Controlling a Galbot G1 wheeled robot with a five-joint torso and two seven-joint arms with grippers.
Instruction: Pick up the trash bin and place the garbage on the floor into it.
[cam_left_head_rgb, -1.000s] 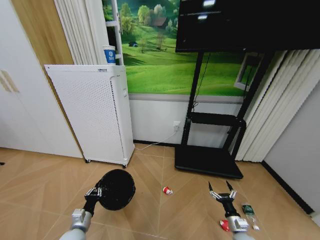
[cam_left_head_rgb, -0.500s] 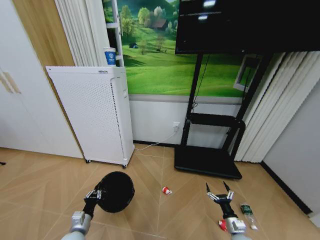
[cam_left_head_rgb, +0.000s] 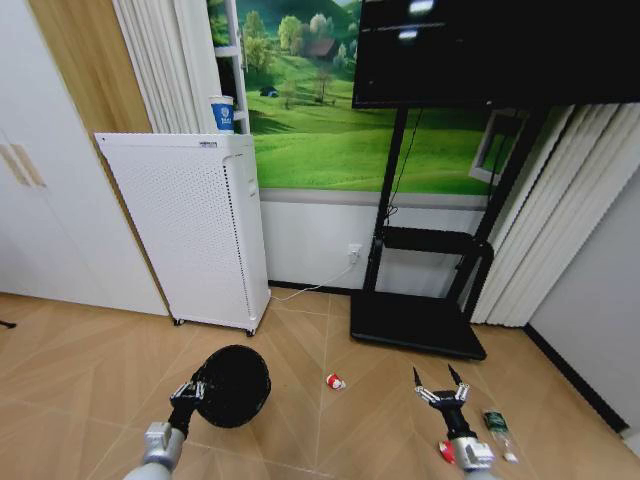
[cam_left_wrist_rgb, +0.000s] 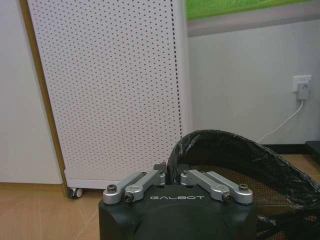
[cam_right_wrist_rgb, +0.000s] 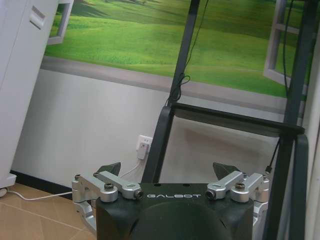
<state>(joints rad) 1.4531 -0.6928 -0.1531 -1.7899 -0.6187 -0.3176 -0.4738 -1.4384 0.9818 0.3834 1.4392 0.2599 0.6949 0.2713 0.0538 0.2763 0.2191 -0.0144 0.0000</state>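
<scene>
My left gripper (cam_left_head_rgb: 196, 389) is shut on the rim of the black trash bin (cam_left_head_rgb: 236, 384), holding it off the floor with its mouth tipped toward the camera. The left wrist view shows the fingers (cam_left_wrist_rgb: 150, 177) pinching the bin's bag-lined rim (cam_left_wrist_rgb: 220, 145). The garbage lies on the wooden floor: a red-and-white piece (cam_left_head_rgb: 335, 381) in the middle, another red piece (cam_left_head_rgb: 448, 451) partly behind my right arm, and a clear bottle with a green label (cam_left_head_rgb: 498, 427) at the right. My right gripper (cam_left_head_rgb: 437, 385) hangs open and empty above the floor, between these pieces.
A white perforated appliance (cam_left_head_rgb: 190, 235) stands against the wall at left with a paper cup (cam_left_head_rgb: 221, 112) on top. A black TV stand (cam_left_head_rgb: 418, 322) with a dark screen (cam_left_head_rgb: 490, 50) occupies the right. Curtains (cam_left_head_rgb: 560, 220) hang at far right. A white cable (cam_left_head_rgb: 310, 290) runs along the wall.
The view has shifted slightly. Both arms look a little lower and farther in; the bin stays held and the right gripper stays open.
</scene>
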